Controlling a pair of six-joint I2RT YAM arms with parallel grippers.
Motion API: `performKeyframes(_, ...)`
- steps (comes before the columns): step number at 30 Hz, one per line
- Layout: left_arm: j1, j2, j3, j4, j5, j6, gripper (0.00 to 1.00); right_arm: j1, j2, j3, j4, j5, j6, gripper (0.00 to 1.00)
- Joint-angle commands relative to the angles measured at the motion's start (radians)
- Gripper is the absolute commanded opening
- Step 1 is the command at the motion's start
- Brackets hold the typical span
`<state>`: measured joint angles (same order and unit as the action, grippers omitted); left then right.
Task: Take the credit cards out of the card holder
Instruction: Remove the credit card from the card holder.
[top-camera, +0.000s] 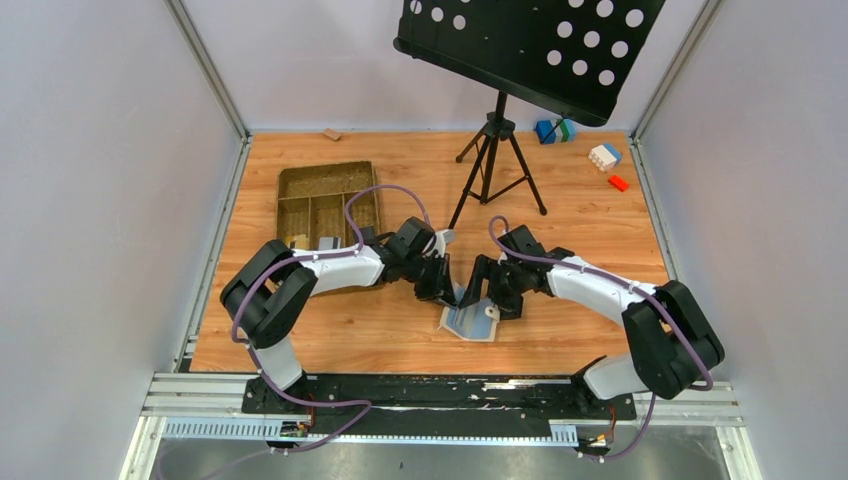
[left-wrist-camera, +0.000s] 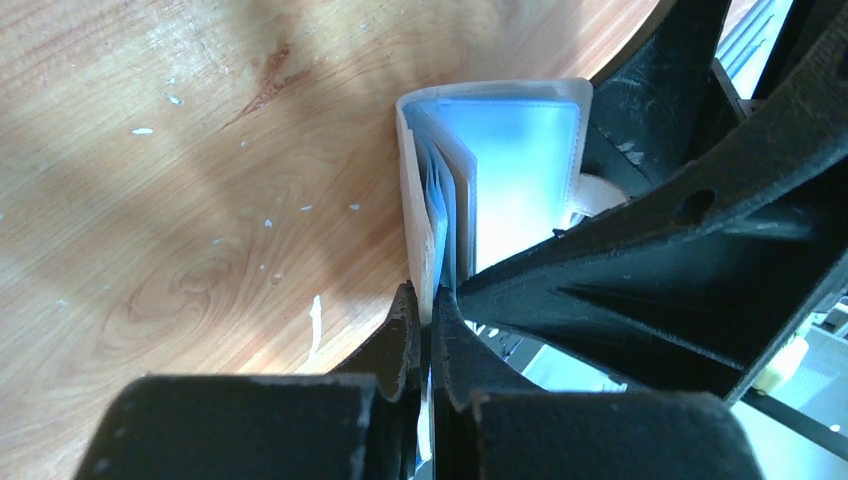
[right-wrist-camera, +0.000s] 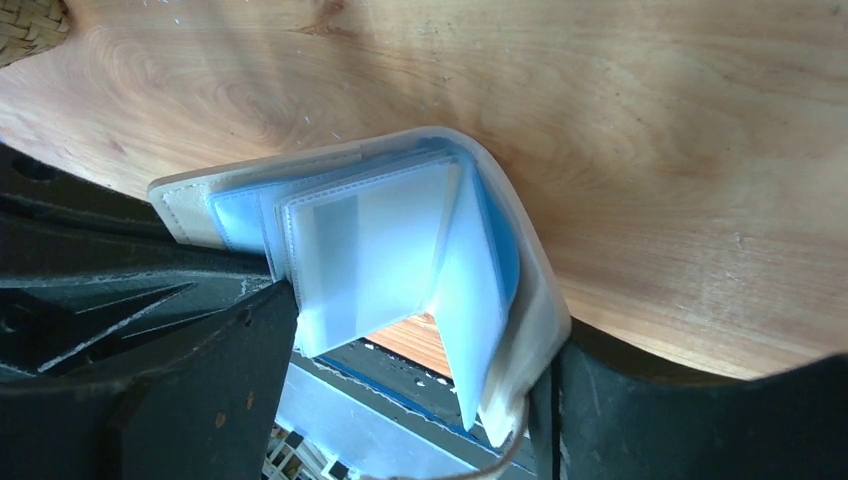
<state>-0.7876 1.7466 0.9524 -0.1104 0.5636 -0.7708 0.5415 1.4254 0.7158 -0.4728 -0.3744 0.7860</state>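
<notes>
The cream card holder (top-camera: 470, 322) lies spread open near the table's front, between my two grippers, its pale blue sleeves (right-wrist-camera: 370, 240) fanned out. My left gripper (top-camera: 441, 287) is shut on the edge of the holder's cream cover (left-wrist-camera: 416, 215), seen edge-on in the left wrist view. My right gripper (top-camera: 489, 296) stands open, its fingers wide on either side of the holder's other flap (right-wrist-camera: 530, 300). I make out no credit cards in the sleeves. A small grey card-like piece (top-camera: 327, 243) lies in the woven tray.
The woven brown compartment tray (top-camera: 300, 178) sits at the left rear. A black tripod (top-camera: 492, 160) with a perforated black plate (top-camera: 530, 40) stands behind the grippers. Toy blocks (top-camera: 605, 157) lie at the back right, and a small wooden block (top-camera: 331, 134) at the back wall.
</notes>
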Motion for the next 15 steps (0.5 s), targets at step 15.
performKeyframes(15, -0.006, -0.077, 0.053, -0.033, 0.0, 0.043, 0.0, -0.007, -0.031, 0.008, -0.142, 0.131, -0.012, 0.42)
